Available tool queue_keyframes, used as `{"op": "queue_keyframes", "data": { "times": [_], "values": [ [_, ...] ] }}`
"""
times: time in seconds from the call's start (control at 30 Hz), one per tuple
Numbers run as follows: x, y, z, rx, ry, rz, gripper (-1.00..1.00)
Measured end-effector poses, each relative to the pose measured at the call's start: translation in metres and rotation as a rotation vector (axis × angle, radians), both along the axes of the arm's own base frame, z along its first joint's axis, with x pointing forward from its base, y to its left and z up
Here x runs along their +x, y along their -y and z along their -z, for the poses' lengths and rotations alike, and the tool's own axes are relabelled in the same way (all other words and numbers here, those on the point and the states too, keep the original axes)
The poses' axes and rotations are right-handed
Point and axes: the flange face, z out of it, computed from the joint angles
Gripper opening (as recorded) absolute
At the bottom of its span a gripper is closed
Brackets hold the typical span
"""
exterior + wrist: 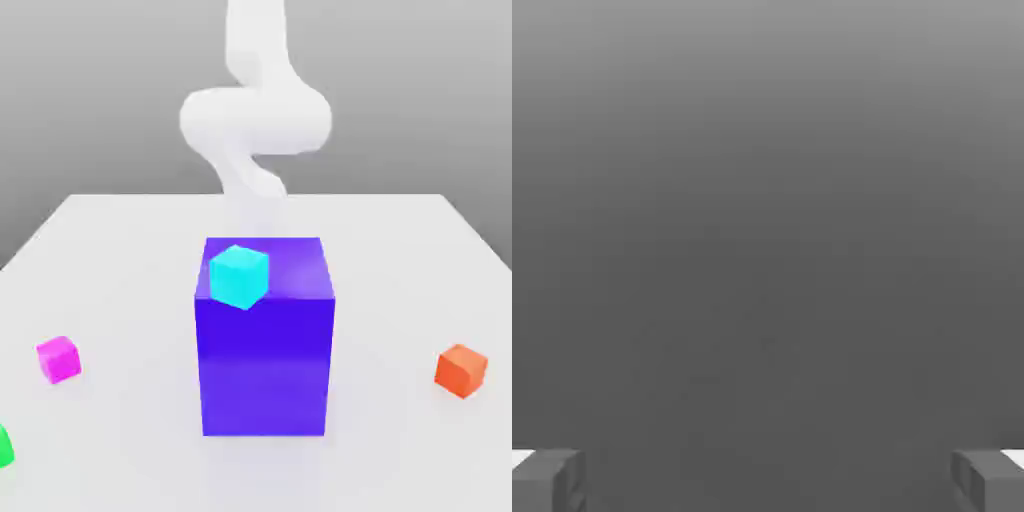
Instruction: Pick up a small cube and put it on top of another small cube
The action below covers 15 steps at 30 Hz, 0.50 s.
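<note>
A pale grey table (pixel 120 260) under a grey backdrop; a white arm (pixel 255 120) rises at the upper centre of the exterior view, behind a tall blue block (pixel 265 370) carrying a cyan cube (pixel 238 276); the pink cube (pixel 58 359) lies at lower left, well apart from the arm, no long axis to favour; the orange cube (pixel 461 369) sits at lower right; the gripper (pixel 768 480), in the hand view, stands fully spread and empty.

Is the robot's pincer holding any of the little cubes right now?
No, nothing is held. The pincer is open with only empty space between its fingertips. The pink cube sits alone on the table.
</note>
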Motion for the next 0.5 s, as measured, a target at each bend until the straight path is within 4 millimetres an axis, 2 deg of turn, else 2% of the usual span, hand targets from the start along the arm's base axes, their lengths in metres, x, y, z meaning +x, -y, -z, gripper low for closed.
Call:
{"op": "queue_keyframes", "data": {
  "times": [0.1, 0.23, 0.37, 0.5],
  "values": [
    [0.028, 0.051, 0.067, 0.024, -0.102, 0.103, 0.0],
    [0.038, 0.119, 0.157, 0.065, -0.227, 0.236, 0.0],
    [0.021, 0.181, 0.248, 0.119, -0.349, 0.369, 0.0],
    [-0.021, 0.23, 0.335, 0.183, -0.467, 0.502, 0.0]
  ]
}}
